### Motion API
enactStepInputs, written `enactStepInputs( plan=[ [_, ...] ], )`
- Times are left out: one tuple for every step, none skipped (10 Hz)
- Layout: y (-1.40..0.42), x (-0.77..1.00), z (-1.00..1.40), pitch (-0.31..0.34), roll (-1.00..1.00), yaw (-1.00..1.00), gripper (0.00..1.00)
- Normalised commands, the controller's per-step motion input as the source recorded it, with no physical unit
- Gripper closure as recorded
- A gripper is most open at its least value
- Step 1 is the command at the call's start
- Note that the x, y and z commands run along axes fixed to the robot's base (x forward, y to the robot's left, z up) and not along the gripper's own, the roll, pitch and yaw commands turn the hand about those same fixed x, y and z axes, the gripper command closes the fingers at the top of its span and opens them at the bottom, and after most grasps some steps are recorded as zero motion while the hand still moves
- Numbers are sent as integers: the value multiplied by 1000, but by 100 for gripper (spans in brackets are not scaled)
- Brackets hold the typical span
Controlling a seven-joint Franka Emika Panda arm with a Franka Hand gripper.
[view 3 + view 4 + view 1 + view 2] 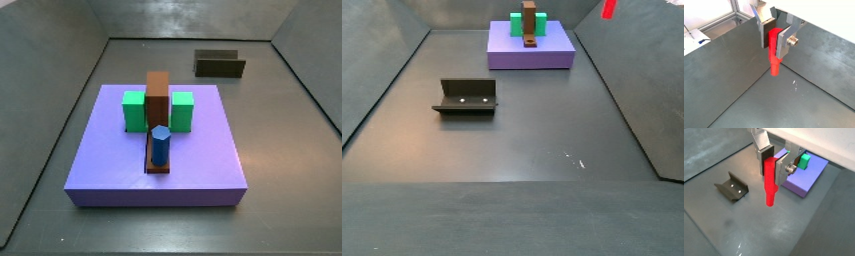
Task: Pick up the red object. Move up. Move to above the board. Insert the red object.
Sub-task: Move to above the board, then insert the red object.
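1. Gripper (773,164): my two silver fingers are clamped on the upper part of the red object (770,182), which hangs straight down between them in both wrist views; the rod's lower end is free and clear of the grey floor (744,105).
2. Position: I hold the red object high in the air. In a side view only its tip shows at the upper edge (609,9), beside and above the board (531,50), not yet over it.
3. Board: in a side view the lavender board (120,160) carries a green block (135,112), a brown bar (158,100) and a blue cylinder (160,146).
4. Progress, as I judge it: picking up and lifting are done; moving over the board and inserting remain.
5. Fixture (466,97): it stands on the floor, well apart from the board.
6. Writing: no brand, label or lettering is legible in any view.
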Motion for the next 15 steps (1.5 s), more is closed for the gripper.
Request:
enactStepInputs(
  plan=[
    [-1400, 495, 172, 212, 106, 163, 100],
    [-1400, 506, 173, 228, 121, 146, 100],
    [-1400, 546, 176, 210, -17, 46, 100],
    [-1400, 545, 178, 189, -22, 34, 100],
    [-1400, 545, 180, 160, 46, 34, 100],
    [-1400, 564, 186, 139, 0, 21, 100],
    [-1400, 587, 191, 133, 10, 17, 100],
    [-1400, 605, 193, 137, 18, 14, 100],
    [-798, 395, 121, 159, 30, 11, 100],
    [-546, 303, 88, 157, 36, 7, 100],
    [-216, 127, 46, 94, 42, 10, 100],
    [0, 0, 0, 0, -9, 0, 100],
    [-9, 0, -46, 0, -51, 0, 100],
    [-31, 0, -46, 0, -50, 0, 100],
    [-143, 0, -151, 0, -69, 0, 100]
  ],
)
